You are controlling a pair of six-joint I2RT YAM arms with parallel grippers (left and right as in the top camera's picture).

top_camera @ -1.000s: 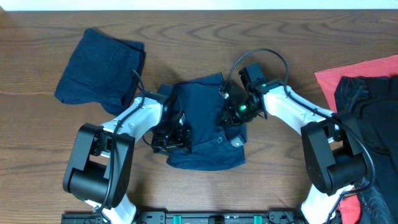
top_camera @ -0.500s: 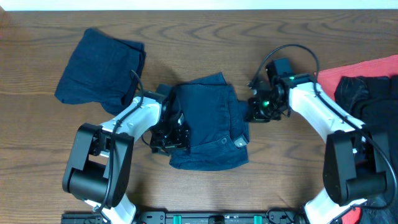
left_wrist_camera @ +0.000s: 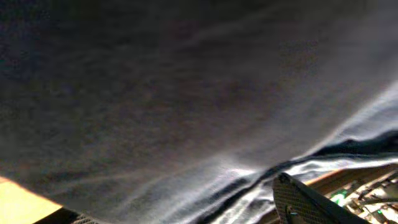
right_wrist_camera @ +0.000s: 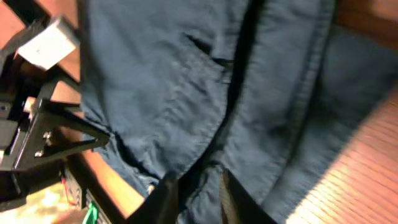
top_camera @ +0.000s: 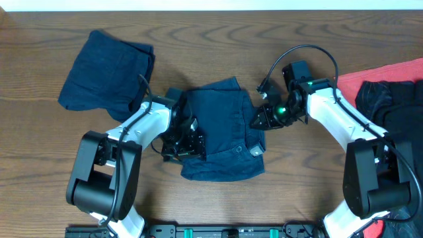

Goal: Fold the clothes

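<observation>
Dark navy shorts lie folded on the wooden table between my two arms. My left gripper sits at their left edge with fabric draped over it. In the left wrist view the navy cloth fills the picture, and the left gripper shows its fingers far apart, one carbon finger at lower right. My right gripper hovers at the shorts' right edge. In the right wrist view the right gripper has its jaws slightly apart above the shorts, gripping nothing.
A second folded navy bundle lies at the back left. A red cloth and a black garment sit at the right edge. The left arm's black frame shows beyond the shorts in the right wrist view.
The right gripper left the shorts, swung out to the right, then came back toward their right edge with its jaws parting. The left arm hardly moved.
</observation>
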